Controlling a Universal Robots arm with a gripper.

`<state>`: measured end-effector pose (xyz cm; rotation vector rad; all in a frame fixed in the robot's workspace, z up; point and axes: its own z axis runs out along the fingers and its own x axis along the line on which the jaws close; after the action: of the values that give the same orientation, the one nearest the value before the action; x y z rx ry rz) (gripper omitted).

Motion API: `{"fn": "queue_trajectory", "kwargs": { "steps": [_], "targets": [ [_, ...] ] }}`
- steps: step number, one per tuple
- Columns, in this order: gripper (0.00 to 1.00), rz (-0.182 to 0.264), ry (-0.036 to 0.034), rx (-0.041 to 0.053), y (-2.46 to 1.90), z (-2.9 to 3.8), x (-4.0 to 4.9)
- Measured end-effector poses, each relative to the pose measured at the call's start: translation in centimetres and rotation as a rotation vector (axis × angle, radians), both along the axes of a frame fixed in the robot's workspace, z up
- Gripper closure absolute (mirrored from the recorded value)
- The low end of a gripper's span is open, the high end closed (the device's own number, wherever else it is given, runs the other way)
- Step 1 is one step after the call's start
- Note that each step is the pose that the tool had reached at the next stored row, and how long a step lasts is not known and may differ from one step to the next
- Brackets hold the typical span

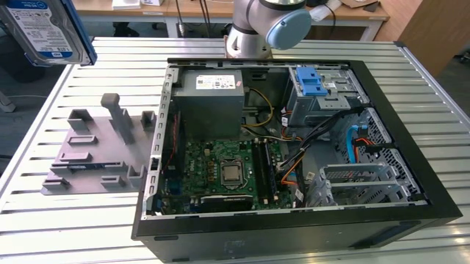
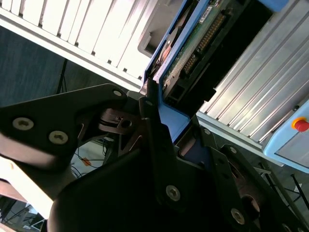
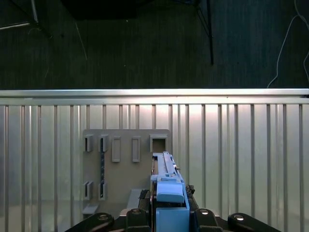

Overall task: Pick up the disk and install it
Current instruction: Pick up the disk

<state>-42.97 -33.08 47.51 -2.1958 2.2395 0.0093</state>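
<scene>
The gripper (image 2: 177, 126) is closed on the disk (image 2: 193, 48), with its jaws drawn in only as far as the drive's thickness allows. In the second wrist view its dark fingers (image 2: 150, 116) press against both sides of the blue bracket that frames the drive, and the green circuit-board face of the drive runs away from them. In the exterior view the disk (image 1: 44, 27) hangs in the air at the upper corner on the exterior view's left. It is clear of the slatted metal table (image 1: 74, 231), its white-and-blue label faces the camera, and it is well apart from the open computer case (image 1: 257, 237). The first wrist view looks down along the disk (image 3: 166, 176), which is held on edge in the gripper (image 3: 168, 198) over the grey fixture plate (image 3: 125, 169), and the table slats spread out around the plate. In the exterior view that grey fixture plate (image 1: 96, 148) lies on the table just beside the case, on the exterior view's left. Inside the case sit the grey power-supply box (image 1: 211, 102), the green motherboard (image 1: 228, 170) and a blue latch on a metal cage (image 1: 312, 82). The robot arm (image 1: 264, 25) rises behind the case.
</scene>
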Motion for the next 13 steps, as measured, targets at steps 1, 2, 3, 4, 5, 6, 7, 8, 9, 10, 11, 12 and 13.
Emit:
{"fn": "queue_trajectory", "kwargs": {
  "steps": [1, 2, 3, 4, 5, 6, 7, 8, 9, 10, 11, 12, 13],
  "targets": [
    [0.64, 0.0, 0.0, 0.0, 0.0, 0.0, 0.0],
    [0.64, 0.0, 0.0, 0.0, 0.0, 0.0, 0.0],
    [0.64, 0.0, 0.0, 0.0, 0.0, 0.0, 0.0],
    [0.64, 0.0, 0.0001, 0.0, 0.0, 0.01, 0.0],
    [0.64, 0.0, 0.0, 0.0, 0.0, 0.01, 0.0],
    [0.64, 0.0, 0.0002, -0.0001, 0.0, 0.02, 0.02],
    [0.64, 0.0, 0.0004, -0.0001, 0.01, 0.03, 0.11],
    [0.64, 0.0, 0.0003, -0.0001, 0.0, 0.02, 0.18],
    [0.64, 0.0, 0.0, 0.0, 0.0, 0.0, 0.27],
    [0.64, 0.0, 0.0, 0.0, 0.01, 0.01, 0.32],
    [0.64, 0.0, 0.0, 0.0, 0.0, 0.0, 0.32],
    [0.64, 0.0, 0.0001, 0.0, 0.0, 0.01, 0.32],
    [0.64, 0.0, 0.0001, 0.0, 0.0, 0.02, 0.32]
  ]
}}
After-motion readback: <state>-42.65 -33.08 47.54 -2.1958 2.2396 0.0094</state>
